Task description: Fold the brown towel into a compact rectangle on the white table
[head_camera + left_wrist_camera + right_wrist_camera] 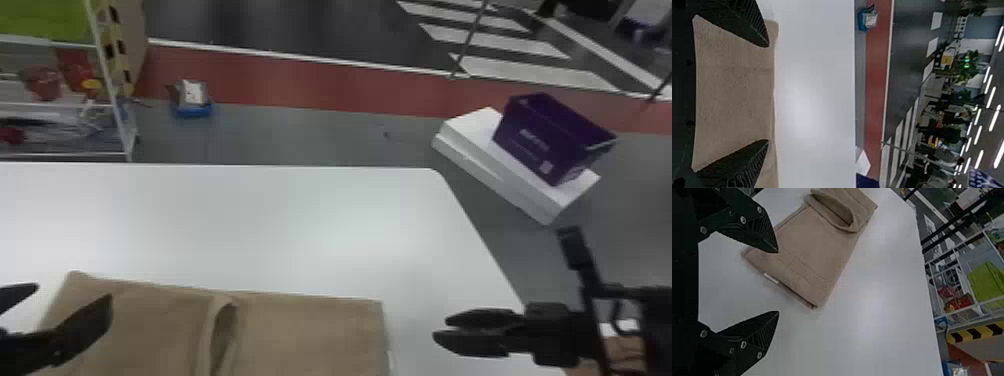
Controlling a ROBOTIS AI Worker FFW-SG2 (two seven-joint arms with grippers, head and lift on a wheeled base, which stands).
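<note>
The brown towel (pixel 310 332) lies layered on the white table (pixel 300 215), apparently partly folded; 1 raised loop (pixel 206 335) and final compacting remain, while left gripper (pixel 768 93) and right gripper (pixel 778 282) stand empty, 2 fingers each, wide apart.

L gripper (pixel 74 292) is seen low at head view's L edge, blk fingers (pixel 748 25) spread wide, tips angled fwd & inward; R gripper (pixel 442 327) is held out from R arm (pixel 656 320) at R side, pointed twd L, w/ fingers (pixel 761 231) parted, per R wrist view
</note>
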